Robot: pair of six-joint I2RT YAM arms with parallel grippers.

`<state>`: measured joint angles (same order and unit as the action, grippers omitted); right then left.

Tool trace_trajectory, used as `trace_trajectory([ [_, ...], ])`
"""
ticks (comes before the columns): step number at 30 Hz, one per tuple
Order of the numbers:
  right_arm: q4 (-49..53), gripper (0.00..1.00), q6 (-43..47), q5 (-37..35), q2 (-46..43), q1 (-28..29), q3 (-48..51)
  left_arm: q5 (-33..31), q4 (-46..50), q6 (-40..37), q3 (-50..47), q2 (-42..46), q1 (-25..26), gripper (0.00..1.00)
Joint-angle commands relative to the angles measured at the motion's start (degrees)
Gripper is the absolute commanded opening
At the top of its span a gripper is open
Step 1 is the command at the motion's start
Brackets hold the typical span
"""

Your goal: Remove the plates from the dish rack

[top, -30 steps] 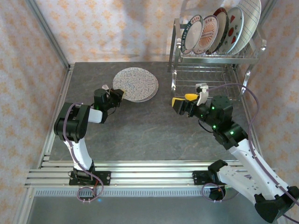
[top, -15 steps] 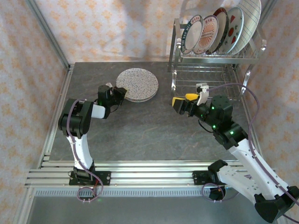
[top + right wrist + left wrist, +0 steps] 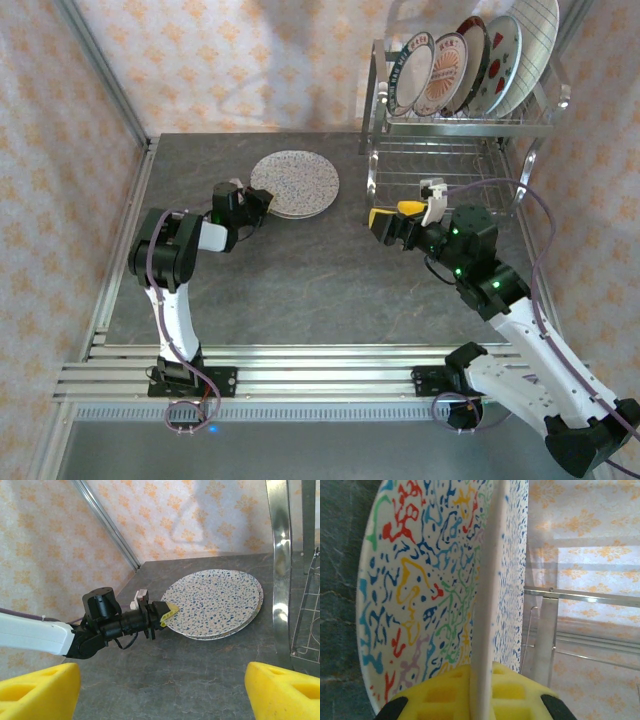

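Just right of the centre of the top view, the right gripper (image 3: 405,212) hangs above the grey table (image 3: 320,290) with its yellow jaws spread wide and nothing between them. More far, left of the centre, the left gripper (image 3: 258,200) has its jaws pressed on the near-left rim of the speckled plate (image 3: 297,180), which lies almost flat on the table with a second rim showing under it. In the upper right corner stands the chrome dish rack (image 3: 470,128), and five other plates (image 3: 440,75) stand upright in its upper shelf.
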<state>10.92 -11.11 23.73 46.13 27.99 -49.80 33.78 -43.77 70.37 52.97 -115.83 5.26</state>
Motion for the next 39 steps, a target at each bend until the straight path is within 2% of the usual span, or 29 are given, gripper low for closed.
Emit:
trace_trajectory([
  [1,0.41,0.85,-0.38,-1.23,-0.86,0.45,-0.91,0.19,-0.74,-2.15,2.72,-0.54,0.18,0.04],
  [4,0.4,0.85,-0.68,-1.35,-1.32,0.4,-0.65,0.15,-0.51,-2.17,2.95,-0.87,-0.09,0.06],
  [9,1.11,0.85,-0.83,-1.67,-1.83,0.43,-0.47,0.4,1.09,-2.75,3.8,-0.85,-0.11,0.27],
  [16,1.52,0.85,-1.23,-2.06,-1.92,0.4,-0.69,0.33,4.63,-3.63,4.7,0.2,-0.11,0.41],
  [21,2.08,0.85,-1.35,-2.46,-2.1,0.4,-1.22,-0.42,14.75,-6.48,7.0,1.87,-0.14,0.55],
  [34,3.1,0.85,-2.11,-4.73,-2.1,0.4,-1.35,-4.02,37.03,-11.38,14.02,3.8,-0.17,0.59],
  [39,5.65,0.86,-2.11,-8.36,-2.01,0.4,-2.13,-5.51,46.34,-13.0,17.39,3.89,-0.15,0.6],
])
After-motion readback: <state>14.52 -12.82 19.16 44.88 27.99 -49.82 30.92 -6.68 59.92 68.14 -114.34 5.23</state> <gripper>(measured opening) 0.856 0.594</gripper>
